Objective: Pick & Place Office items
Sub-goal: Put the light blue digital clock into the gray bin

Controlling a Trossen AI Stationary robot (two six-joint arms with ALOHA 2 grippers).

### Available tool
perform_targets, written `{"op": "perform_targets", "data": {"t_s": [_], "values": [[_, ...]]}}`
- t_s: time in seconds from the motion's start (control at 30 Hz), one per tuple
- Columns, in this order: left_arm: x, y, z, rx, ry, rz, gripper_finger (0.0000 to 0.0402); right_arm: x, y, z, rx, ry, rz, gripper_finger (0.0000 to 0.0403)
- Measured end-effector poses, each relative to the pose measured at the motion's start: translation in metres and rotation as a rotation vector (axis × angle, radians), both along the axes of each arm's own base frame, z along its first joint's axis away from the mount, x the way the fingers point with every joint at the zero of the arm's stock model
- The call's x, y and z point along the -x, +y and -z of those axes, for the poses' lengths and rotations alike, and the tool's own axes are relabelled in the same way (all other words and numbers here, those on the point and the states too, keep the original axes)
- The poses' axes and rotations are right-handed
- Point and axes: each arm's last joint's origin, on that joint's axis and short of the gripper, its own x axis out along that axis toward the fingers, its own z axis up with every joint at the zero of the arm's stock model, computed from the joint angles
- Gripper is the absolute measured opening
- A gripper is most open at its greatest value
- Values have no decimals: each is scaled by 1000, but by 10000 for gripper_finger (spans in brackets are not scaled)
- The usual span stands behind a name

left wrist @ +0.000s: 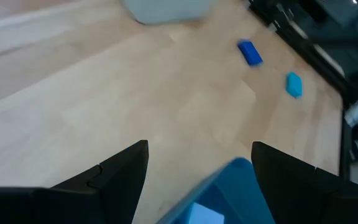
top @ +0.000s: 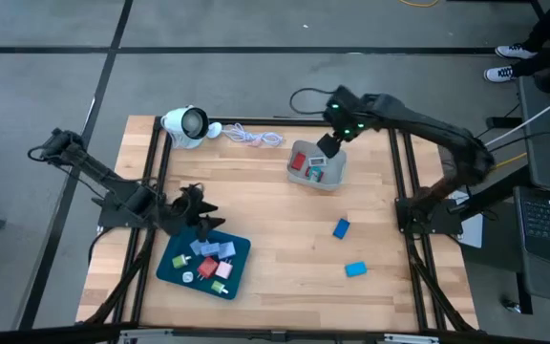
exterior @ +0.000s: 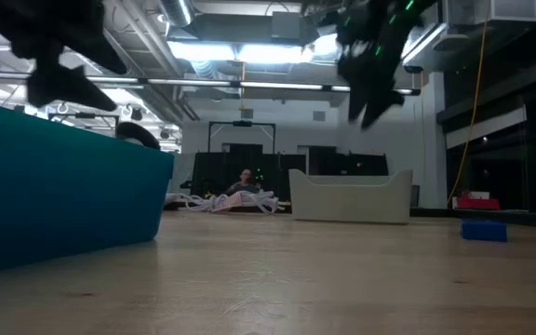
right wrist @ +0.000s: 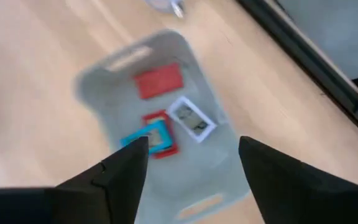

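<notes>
Office items are split three ways: several in the teal tray [top: 172, 270] at near left, a few in the grey bin [top: 336, 175] at far centre, and two loose on the wood, a blue block [top: 341, 227] and a light blue block [top: 355, 269] nearer us. We judge them light, rigid and small, best pinched across their short flat sides. Our right gripper [right wrist: 191, 165] hangs over the bin, fingers apart and empty; our left gripper [left wrist: 199, 168] hovers at the tray's edge, fingers apart too. The high and right wrist views show the bin's red, white and light blue contents; the low view hides them behind the bin's wall.
</notes>
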Motion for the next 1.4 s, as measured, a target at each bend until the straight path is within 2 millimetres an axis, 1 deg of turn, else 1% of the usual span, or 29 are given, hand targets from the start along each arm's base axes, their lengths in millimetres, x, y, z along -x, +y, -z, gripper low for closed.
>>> {"op": "perform_targets", "data": {"t_s": [0.07, 0.13, 0.2, 0.27, 0.33, 0.43, 0.47, 0.57, 0.67, 0.8, 0.9, 1.0, 1.1, 1.2, 1.3, 1.4], "values": [[-8, 7, -2, -19, 12, 57, 281, 11, 19, -23, 15, -69, 0, 247], [-17, 16, -2, -52, 10, 65, 281, 23, 42, -41, 5, -112, 0, 236], [-25, 27, -2, -80, 9, 76, 281, 35, 67, -54, -13, -127, 10, 227], [-35, 39, 0, -89, 17, 102, 281, 46, 92, -59, -41, -120, 20, 221], [-44, 50, 2, -82, 12, 123, 281, 58, 124, -53, -96, -99, 36, 218], [-57, 61, 4, -95, -21, 176, 281, 77, 172, -29, -190, -58, 60, 217], [-61, 63, 5, -104, -29, 191, 281, 83, 185, -21, -225, -54, 73, 216], [-71, 69, 11, -108, -46, 227, 281, 93, 217, 0, -310, -59, 120, 216], [-79, 71, 20, -75, -31, 264, 281, 99, 240, 14, -359, -34, 105, 217], [-85, 71, 34, -26, 28, 286, 281, 101, 257, 26, -336, 42, 1, 229], [-89, 70, 43, 29, 52, 263, 281, 100, 263, 35, -311, 118, -126, 250], [-91, 70, 47, 75, 60, 232, 281, 100, 265, 46, -238, 192, -285, 269], [-93, 70, 48, 139, 41, 186, 281, 102, 267, 61, -172, 264, -480, 279], [-94, 70, 46, 219, 21, 130, 281, 104, 271, 76, -172, 300, -676, 280], [-97, 70, 41, 276, 15, 89, 281, 106, 274, 91, -173, 275, -811, 280], [-99, 70, 37, 265, 29, 44, 281, 109, 275, 104, -172, 259, -901, 281]]}}
